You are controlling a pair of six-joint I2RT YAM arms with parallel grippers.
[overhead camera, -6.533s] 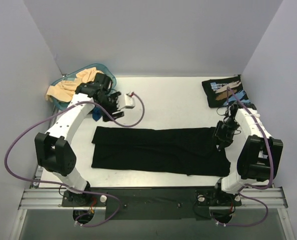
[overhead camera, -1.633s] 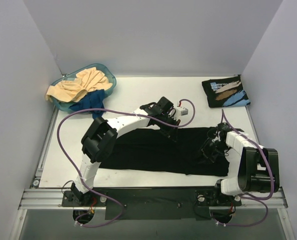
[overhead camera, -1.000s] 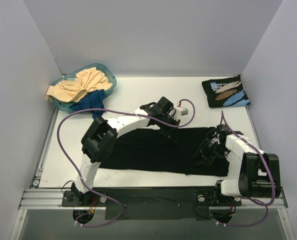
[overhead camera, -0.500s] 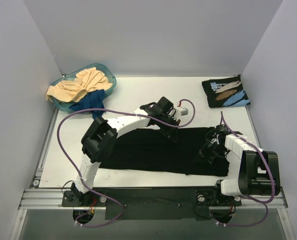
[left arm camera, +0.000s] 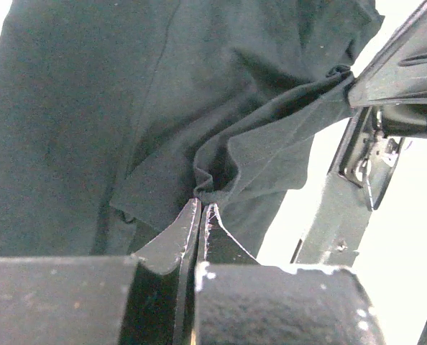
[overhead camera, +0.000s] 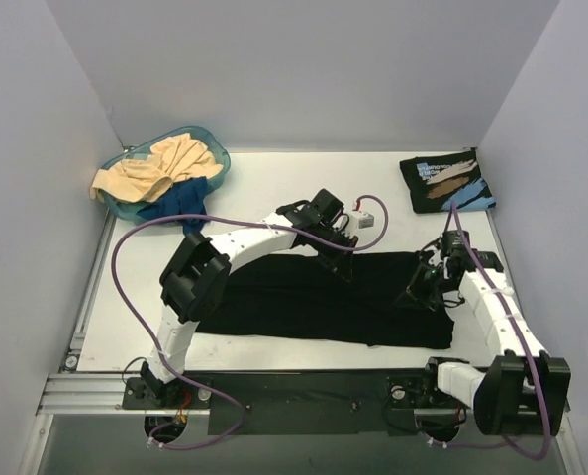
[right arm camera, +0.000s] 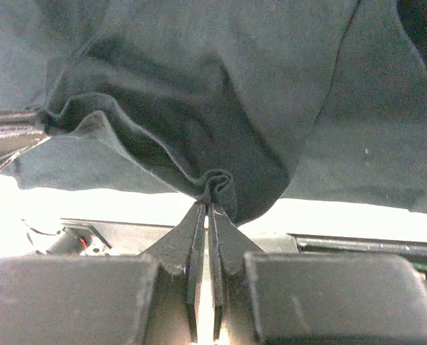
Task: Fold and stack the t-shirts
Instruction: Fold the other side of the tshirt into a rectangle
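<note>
Looks like we're mid-fold on the black shirt (overhead camera: 294,302). It's spread flat in a long strip along the near edge of the table (overhead camera: 274,188), running from left of centre out toward the right edge.

The left pincer (overhead camera: 342,265) is stretched way across and clamped tight on a little pucker of cloth in the shirt's top layer. The right pincer (overhead camera: 416,289) is closed the same way on a bunched fold near the right end. In both wrist views the cloth tents up off the table between the two grips.

My guess is the next move is letting go with both pincers and taking a new grip.

The printed shirt (overhead camera: 447,180) is already folded in the far right corner. The beige shirt (overhead camera: 150,168) and dark blue shirt (overhead camera: 180,203) are heaped in the basin (overhead camera: 218,150) at the far left corner.
</note>
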